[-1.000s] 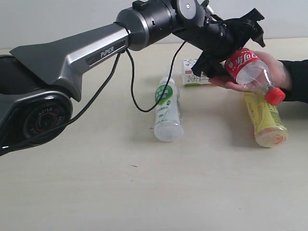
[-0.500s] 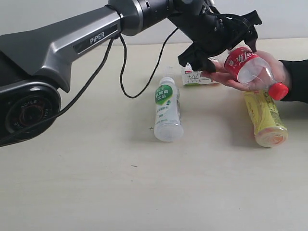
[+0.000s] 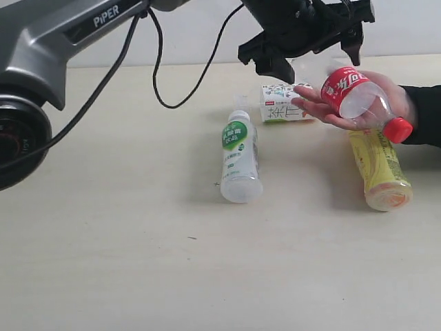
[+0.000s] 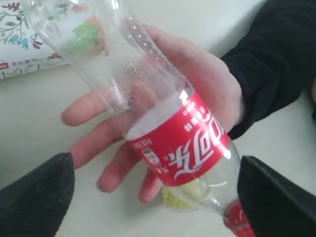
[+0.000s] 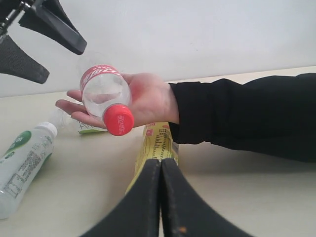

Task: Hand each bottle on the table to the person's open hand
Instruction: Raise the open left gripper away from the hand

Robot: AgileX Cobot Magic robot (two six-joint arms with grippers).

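Lightness and thin, slippery walls are expected of the cloudy white green-labelled plastic bottle (image 3: 240,155) on the pale beige tabletop (image 3: 138,262) at eight o'clock from the person's open hand (image 3: 320,110), where the clear red-capped cola bottle (image 3: 358,100) is cradled under the spread, empty left gripper (image 3: 310,55); a mid-label grasp is advised, the right gripper (image 5: 161,165) being closed.

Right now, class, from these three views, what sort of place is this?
Probably a robotics test bench rather than a home: a bare beige table against a plain wall, a cabled robot arm, and drink bottles laid out for handover to a hand.
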